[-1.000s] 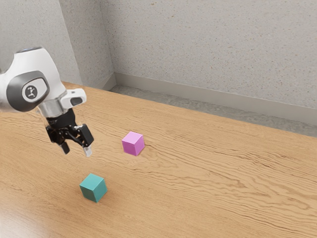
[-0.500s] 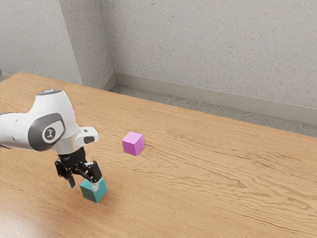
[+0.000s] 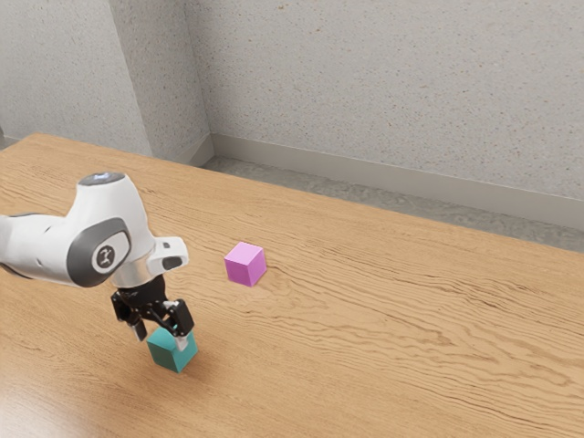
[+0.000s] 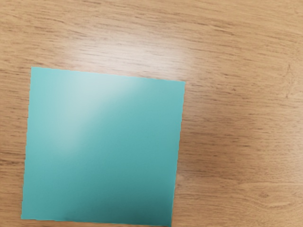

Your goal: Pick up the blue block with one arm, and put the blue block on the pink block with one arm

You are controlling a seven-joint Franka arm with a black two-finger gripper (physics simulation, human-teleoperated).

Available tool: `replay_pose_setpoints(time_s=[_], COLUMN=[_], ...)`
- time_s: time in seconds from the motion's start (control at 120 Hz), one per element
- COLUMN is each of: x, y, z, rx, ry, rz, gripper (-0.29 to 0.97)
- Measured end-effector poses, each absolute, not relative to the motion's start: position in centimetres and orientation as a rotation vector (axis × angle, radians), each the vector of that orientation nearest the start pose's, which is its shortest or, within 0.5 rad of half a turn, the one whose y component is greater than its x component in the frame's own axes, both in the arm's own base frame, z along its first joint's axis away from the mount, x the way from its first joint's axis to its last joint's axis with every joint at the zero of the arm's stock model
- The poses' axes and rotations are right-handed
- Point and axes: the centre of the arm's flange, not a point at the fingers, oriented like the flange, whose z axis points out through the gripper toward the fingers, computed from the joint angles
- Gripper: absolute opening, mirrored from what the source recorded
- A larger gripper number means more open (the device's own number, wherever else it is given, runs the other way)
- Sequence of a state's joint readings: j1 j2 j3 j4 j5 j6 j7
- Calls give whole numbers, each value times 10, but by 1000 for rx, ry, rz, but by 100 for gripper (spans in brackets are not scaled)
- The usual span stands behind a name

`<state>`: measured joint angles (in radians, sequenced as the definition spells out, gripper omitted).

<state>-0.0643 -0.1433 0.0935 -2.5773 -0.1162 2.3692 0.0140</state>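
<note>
The claw [image 3: 162, 338] straddles the blue block [image 3: 175, 356] with jaws apart, likely ready to squeeze; the block rests on the worktop [image 3: 383, 310], well apart from the pink block [image 3: 245, 264] it should top.

You are looking straight down on the blue block [image 4: 102, 149], and what you see of it is a single flat, square, teal-blue face. It sits on the wooden table [image 4: 236, 118] with its edges turned slightly off the run of the wood grain, and bare tabletop shows along three of its sides. A pale sheen crosses one part of the face and fades to a deeper shade toward the opposite edge, and a soft bright patch lies on the wood just beside the block.
</note>
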Motion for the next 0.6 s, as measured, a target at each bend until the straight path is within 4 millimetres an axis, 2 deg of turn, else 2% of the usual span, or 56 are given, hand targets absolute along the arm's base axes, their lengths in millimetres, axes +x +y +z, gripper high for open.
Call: replay_pose_setpoints(time_s=[0.267,0.6], x=[436,447], y=[16,17], z=[286,273], rx=[-3233,-3236], ry=[-170,-160], rz=[100,95], gripper=[68,68])
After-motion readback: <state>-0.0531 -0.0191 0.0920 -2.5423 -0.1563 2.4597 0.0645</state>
